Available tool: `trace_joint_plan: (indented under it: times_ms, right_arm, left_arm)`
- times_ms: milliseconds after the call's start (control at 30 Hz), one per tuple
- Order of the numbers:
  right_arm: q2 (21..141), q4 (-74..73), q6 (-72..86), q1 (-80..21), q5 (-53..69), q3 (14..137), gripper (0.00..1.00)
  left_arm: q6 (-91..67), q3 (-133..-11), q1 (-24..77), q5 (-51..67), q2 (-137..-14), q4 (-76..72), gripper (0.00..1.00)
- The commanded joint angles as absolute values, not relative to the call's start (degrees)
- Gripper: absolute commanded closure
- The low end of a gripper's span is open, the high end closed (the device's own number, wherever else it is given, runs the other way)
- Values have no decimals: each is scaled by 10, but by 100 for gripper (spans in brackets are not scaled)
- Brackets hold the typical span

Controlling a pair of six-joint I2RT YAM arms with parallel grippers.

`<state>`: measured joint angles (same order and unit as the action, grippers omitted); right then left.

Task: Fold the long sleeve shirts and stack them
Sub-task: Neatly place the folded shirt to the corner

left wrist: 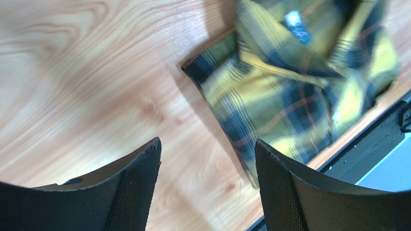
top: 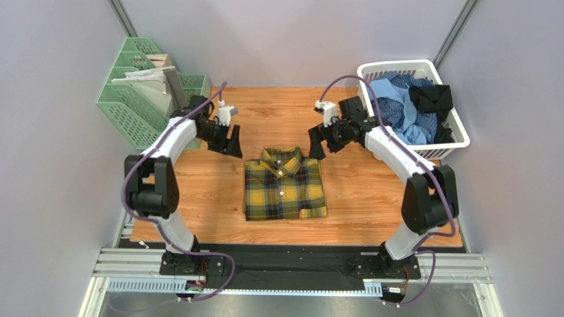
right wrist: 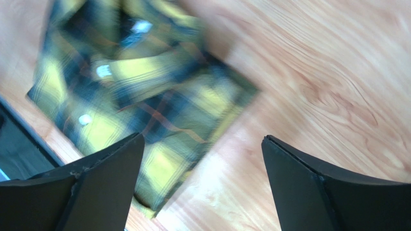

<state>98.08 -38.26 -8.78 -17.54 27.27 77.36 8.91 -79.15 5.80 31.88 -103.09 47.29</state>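
A mustard-yellow and black plaid shirt (top: 284,185) lies folded into a neat rectangle on the middle of the wooden table (top: 371,198), collar at the far end. It also shows in the left wrist view (left wrist: 289,91) and, blurred, in the right wrist view (right wrist: 140,91). My left gripper (top: 232,141) hovers open and empty just beyond the shirt's far left corner. My right gripper (top: 318,142) hovers open and empty just beyond the far right corner. Both sets of jaws stand wide apart over bare wood, the left (left wrist: 207,147) and the right (right wrist: 202,139).
A white laundry basket (top: 457,142) at the far right holds several shirts, light blue (top: 404,109), blue-checked and black (top: 431,98). A green file organiser (top: 136,99) with papers stands at the far left. The table's near edge drops to a black rail (top: 291,254).
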Motion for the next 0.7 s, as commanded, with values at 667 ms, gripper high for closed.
trace_joint_plan:
  times_ms: [667]
  right_arm:
    - [1010,-424,-327,-420,89,613,0]
  left_arm:
    - [229,-815,-27,432,-813,614,22]
